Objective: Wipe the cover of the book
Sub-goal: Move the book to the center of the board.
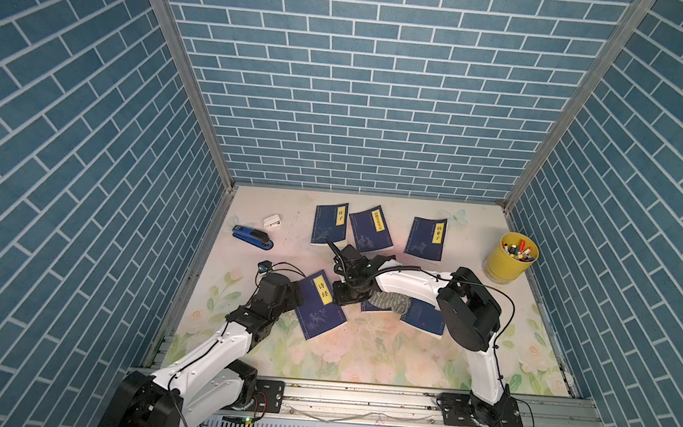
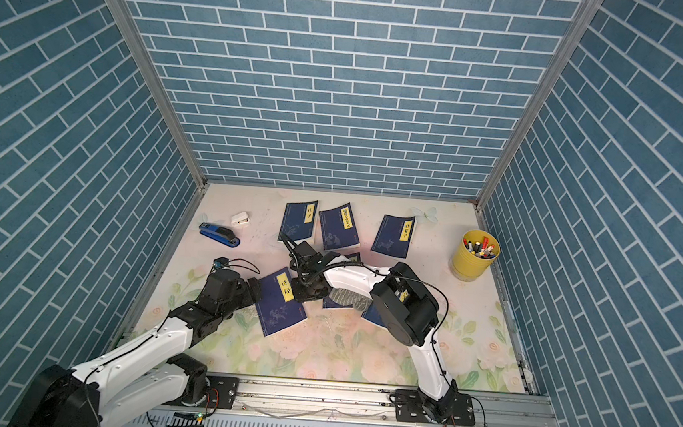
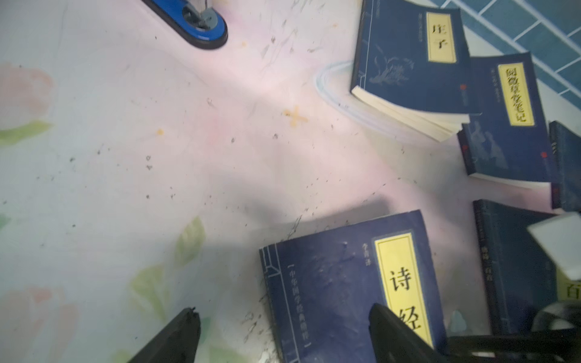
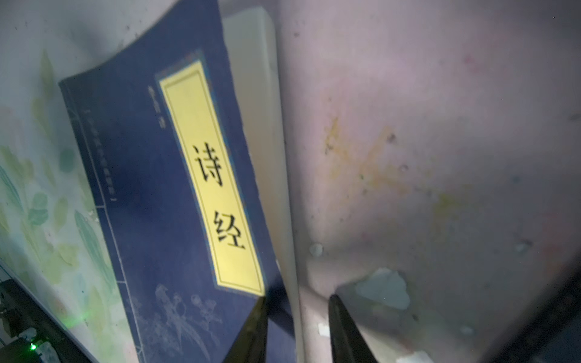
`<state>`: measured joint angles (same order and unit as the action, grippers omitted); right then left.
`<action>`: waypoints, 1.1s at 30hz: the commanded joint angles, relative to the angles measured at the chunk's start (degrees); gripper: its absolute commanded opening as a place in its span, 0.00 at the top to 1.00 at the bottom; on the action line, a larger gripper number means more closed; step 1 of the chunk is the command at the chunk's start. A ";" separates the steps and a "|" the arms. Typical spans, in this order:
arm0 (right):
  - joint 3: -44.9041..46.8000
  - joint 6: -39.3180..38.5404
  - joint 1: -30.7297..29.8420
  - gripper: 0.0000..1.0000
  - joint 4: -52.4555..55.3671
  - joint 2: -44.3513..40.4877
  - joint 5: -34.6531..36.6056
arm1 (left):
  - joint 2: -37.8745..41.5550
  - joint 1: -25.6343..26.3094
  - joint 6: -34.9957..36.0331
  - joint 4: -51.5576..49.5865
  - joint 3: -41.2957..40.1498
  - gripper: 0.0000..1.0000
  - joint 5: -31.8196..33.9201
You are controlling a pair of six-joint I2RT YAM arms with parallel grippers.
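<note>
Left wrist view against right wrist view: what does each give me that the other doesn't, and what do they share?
Only the left wrist view shows the blue stapler, the 庄子 book, the 阅微草堂笔记 book and the left gripper, its jaws wide apart.

Only the right wrist view shows both jaws of the right gripper, narrowly apart, the white page edge of the 诗经 book and a green light.

Both show the 诗经 book's blue cover with its yellow label, lying on the floral mat.
</note>
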<state>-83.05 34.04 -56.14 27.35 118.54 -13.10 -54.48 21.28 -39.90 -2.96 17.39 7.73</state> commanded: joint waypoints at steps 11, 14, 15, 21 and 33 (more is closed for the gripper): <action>4.46 -6.36 -1.96 0.83 3.76 0.13 -10.17 | -4.35 -0.02 -3.57 3.23 -2.10 0.32 -3.96; 2.82 -6.27 -1.95 0.85 3.03 1.35 -10.75 | -7.31 -0.15 -3.23 4.87 -1.42 0.42 -3.84; 2.13 -6.27 -1.98 0.86 2.73 1.79 -10.93 | -8.35 -0.18 -3.08 5.19 -1.10 0.46 -3.60; -3.33 -5.94 -2.00 0.89 1.24 6.37 -11.78 | -12.76 -0.49 -1.41 6.21 1.39 0.60 -1.94; -11.67 -4.03 -1.50 0.92 -0.68 12.84 -12.56 | -21.68 -8.69 5.71 7.23 9.62 0.78 -2.30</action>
<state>-93.36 29.82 -57.32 29.65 127.17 -27.90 -74.41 14.04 -37.12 3.07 25.45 8.73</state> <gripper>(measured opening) 0.082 0.226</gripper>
